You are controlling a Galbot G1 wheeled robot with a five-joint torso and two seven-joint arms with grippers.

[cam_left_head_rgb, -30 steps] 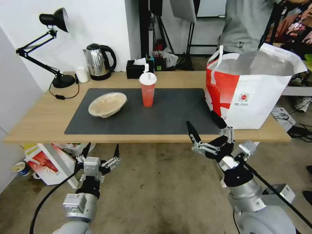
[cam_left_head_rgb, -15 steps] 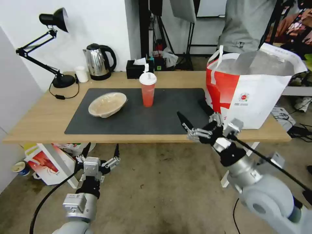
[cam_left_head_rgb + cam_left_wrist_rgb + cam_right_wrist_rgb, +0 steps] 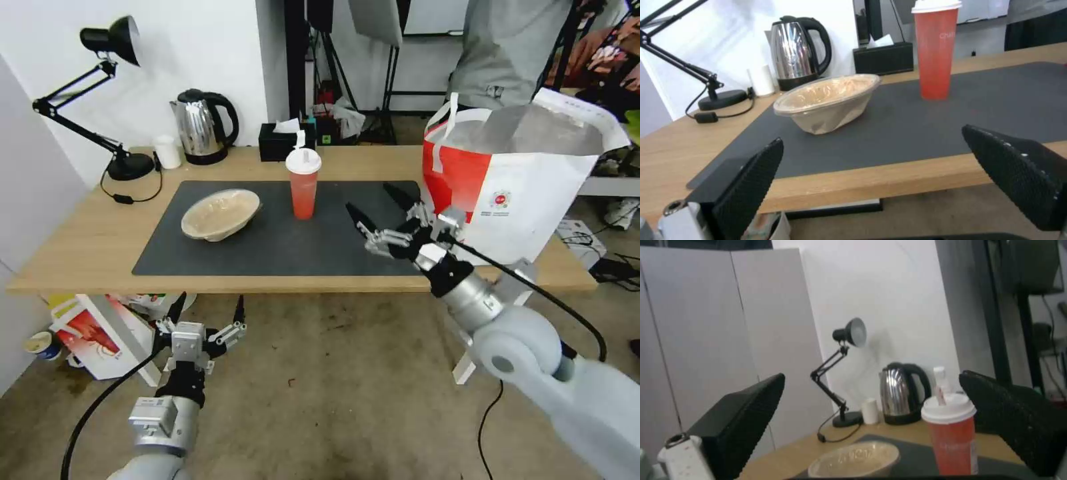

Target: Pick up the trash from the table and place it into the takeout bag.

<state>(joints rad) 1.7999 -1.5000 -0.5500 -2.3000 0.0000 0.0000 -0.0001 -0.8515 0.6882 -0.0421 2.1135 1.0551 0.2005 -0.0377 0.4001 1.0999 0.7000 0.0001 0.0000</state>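
In the head view, the right gripper (image 3: 379, 205) hangs over the dark grey mat (image 3: 347, 250) toward the mat's right edge, its two black fingers spread wide with nothing between them. It sits between the red cup (image 3: 303, 183) and the takeout bag (image 3: 533, 193), apart from both. The cup, with its white lid, stands upright near the mat's far edge, around the middle. The shallow beige oval bowl (image 3: 221, 213) lies on the mat's left part, well apart from the cup. The bag stands at the right end of the light-wood table (image 3: 87, 240), its foil-lined mouth gaping. A steel kettle (image 3: 202, 127), a black desk lamp (image 3: 100, 100) and a black tissue box (image 3: 285, 142) line the table's far edge. The left gripper (image 3: 207, 310) is parked below the table's near edge, fingers apart and empty.

The left wrist view looks across the near edge between its splayed fingers (image 3: 749, 180) at the bowl (image 3: 829, 101), which seems sealed with clear film, and the cup (image 3: 936, 50) behind it.

The right wrist view frames the cup (image 3: 951, 436) and the bowl (image 3: 856, 458) between wide-set fingers (image 3: 738, 420), with the kettle (image 3: 902, 396) and lamp (image 3: 842, 370) beyond.
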